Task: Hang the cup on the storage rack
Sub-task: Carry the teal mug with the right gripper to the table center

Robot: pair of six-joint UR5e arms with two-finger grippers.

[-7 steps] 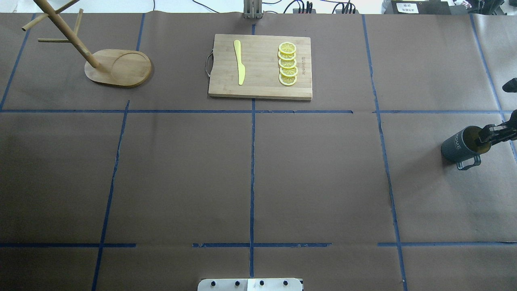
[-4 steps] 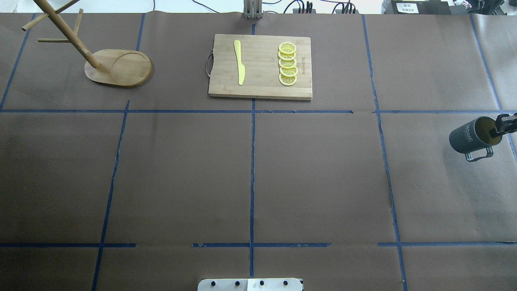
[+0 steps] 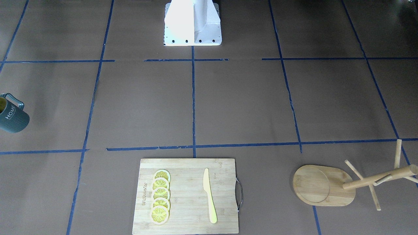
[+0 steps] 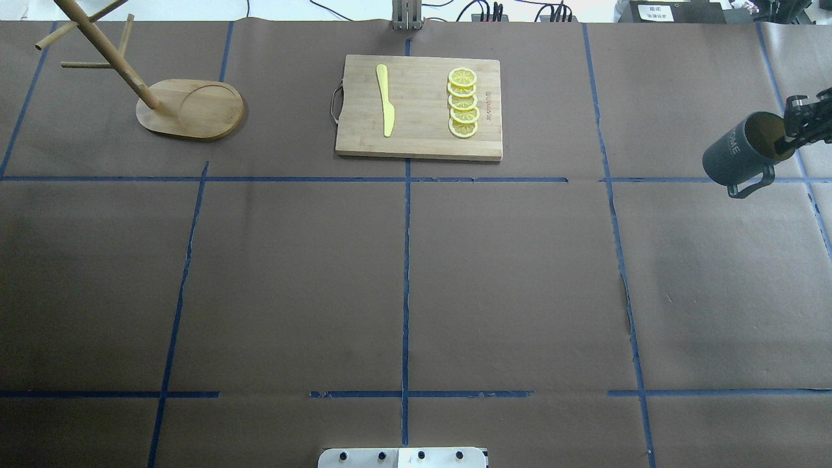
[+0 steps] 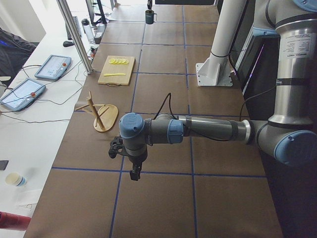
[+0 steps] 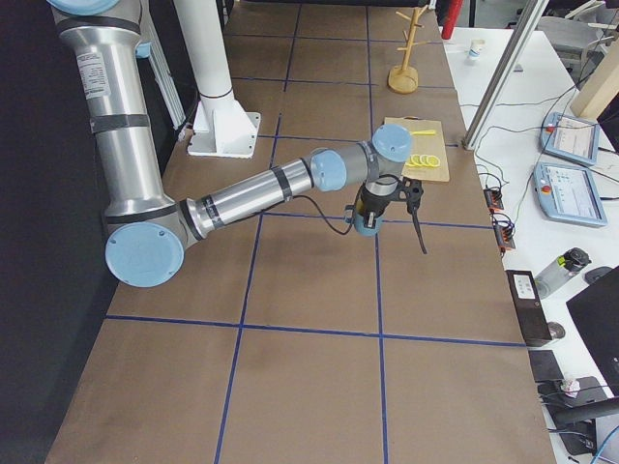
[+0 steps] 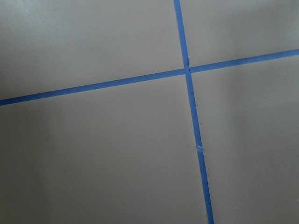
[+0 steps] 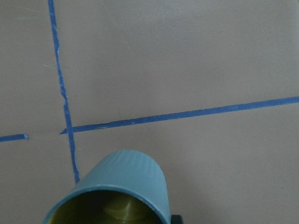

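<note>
Overhead: I log the cup [image 4: 738, 159] at the right end of the table [image 4: 520, 273], tilted, mouth toward the right gripper [image 4: 786, 136], which pinches its rim, handle facing the robot. The storage rack [image 4: 188, 107] stands well apart at far left, and the cutting board [image 4: 422, 140] between them carries lemon slices [image 4: 463, 103] and a knife [image 4: 385, 101]. Front-facing and right wrist: ribbed teal-grey wall, white "HOME", yellow inside; left side view: left gripper [image 5: 133, 171] hangs above the table, empty, whether open or closed I cannot tell.
</note>
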